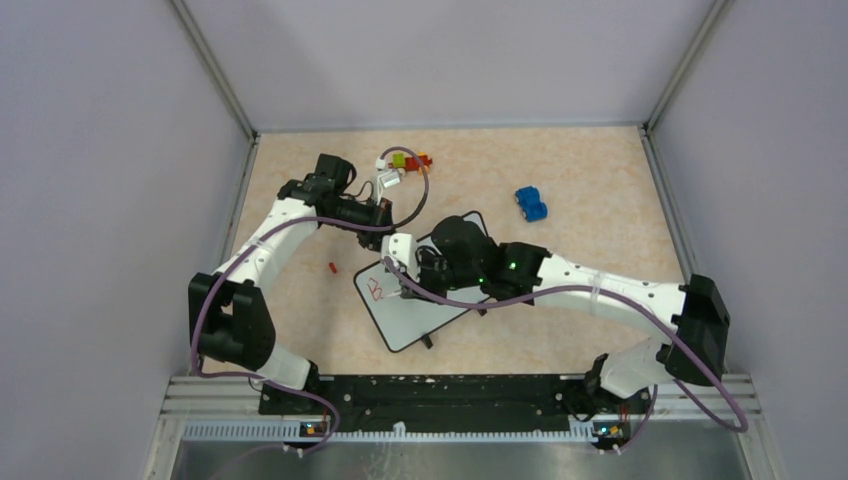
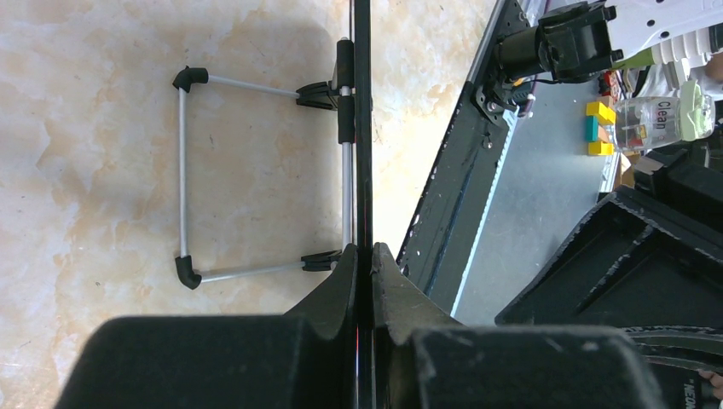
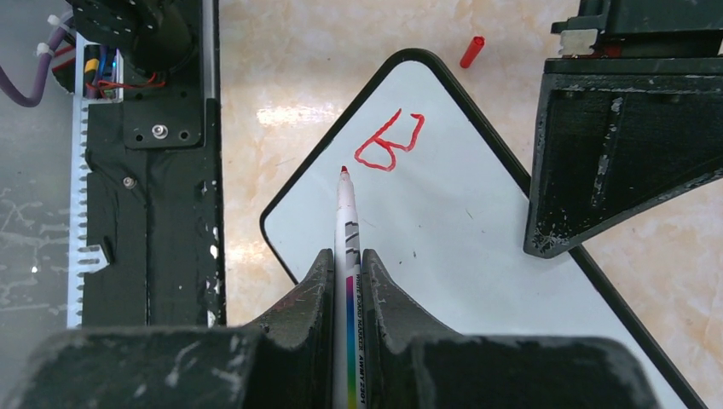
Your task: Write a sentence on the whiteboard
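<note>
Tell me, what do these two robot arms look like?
The left arm and right arm have white tubular links, chunky black joints and looping purple cables. The left tool and right tool are black and wedge-shaped. Small green lights glow on the right arm.

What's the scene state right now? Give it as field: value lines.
left hand: shut on whiteboard edge
right hand: shut on marker
sentence: one red letter, near board corner
marker tip: beside that letter; contact unclear
cap: red, on table, off the board
clutter: blue toy car, blocks
</note>
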Available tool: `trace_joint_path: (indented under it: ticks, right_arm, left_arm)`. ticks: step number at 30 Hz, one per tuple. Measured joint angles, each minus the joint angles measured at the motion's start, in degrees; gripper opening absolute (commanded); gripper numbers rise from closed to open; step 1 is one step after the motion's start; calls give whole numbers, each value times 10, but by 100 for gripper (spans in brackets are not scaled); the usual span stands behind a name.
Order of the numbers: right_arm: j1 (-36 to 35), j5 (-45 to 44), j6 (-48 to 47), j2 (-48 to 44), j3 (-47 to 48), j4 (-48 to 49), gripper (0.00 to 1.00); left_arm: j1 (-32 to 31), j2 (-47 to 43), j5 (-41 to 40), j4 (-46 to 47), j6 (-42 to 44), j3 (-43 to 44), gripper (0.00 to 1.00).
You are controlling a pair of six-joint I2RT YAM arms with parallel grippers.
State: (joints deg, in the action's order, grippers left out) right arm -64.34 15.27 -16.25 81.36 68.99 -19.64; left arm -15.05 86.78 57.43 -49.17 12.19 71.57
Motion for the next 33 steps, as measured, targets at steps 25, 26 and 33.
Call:
trace_joint_path:
  ticks: [25,26,33]
  right_arm:
    - [0,-65,1,24,2,28,0]
    - [0,-66,1,25,2,28,0]
    - [2,-75,3,35,5,38,0]
  left_arm:
    - [0,0,1,0,0,0,0]
    - [0,0,1,0,0,0,0]
    - [0,0,0,0,0,0,0]
